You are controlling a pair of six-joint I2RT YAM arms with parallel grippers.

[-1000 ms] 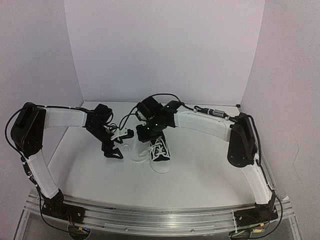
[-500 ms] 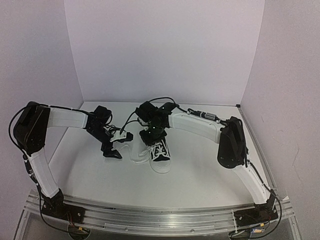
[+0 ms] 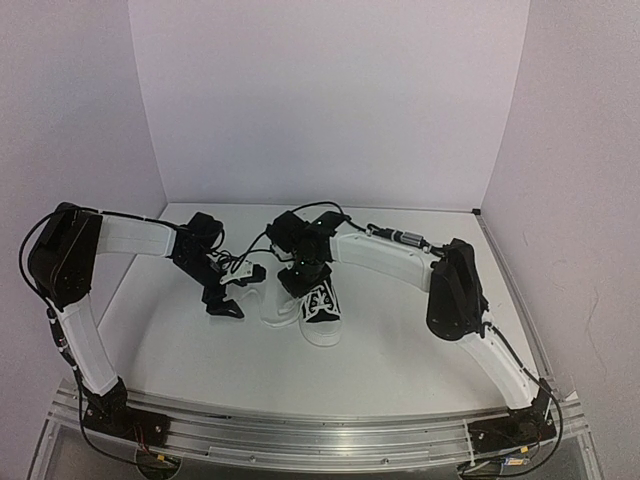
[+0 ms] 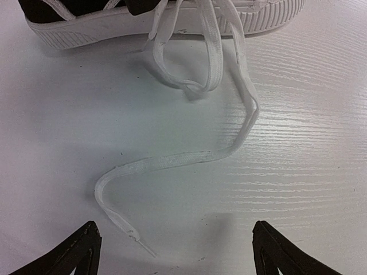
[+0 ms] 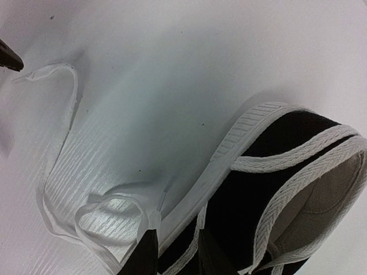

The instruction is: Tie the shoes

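Note:
The black sneaker (image 3: 321, 312) with white toe cap lies mid-table, toe toward me. Its laces are untied and trail left (image 3: 272, 312). My left gripper (image 3: 235, 290) is open and empty, low over the table left of the shoe. In the left wrist view one lace (image 4: 189, 159) snakes from the shoe's sole (image 4: 114, 26) toward the gripper (image 4: 175, 252) and ends between the wide-apart fingers. My right gripper (image 3: 300, 282) hovers at the shoe's left side near the heel. In the right wrist view its fingers (image 5: 146, 255) stand a narrow gap apart over the sole (image 5: 229, 154), beside a lace tip (image 5: 152, 215).
White walls close the table (image 3: 400, 350) at the back and both sides. A lace loop (image 5: 109, 212) lies beside the shoe, and a long lace (image 5: 57, 143) runs out to the left gripper's fingertip (image 5: 8, 57). Cables arc over the right arm's wrist (image 3: 320, 208).
The right arm's elbow has swung left and nearer, and its gripper has shifted slightly right along the shoe's heel side. The left gripper has hardly moved.

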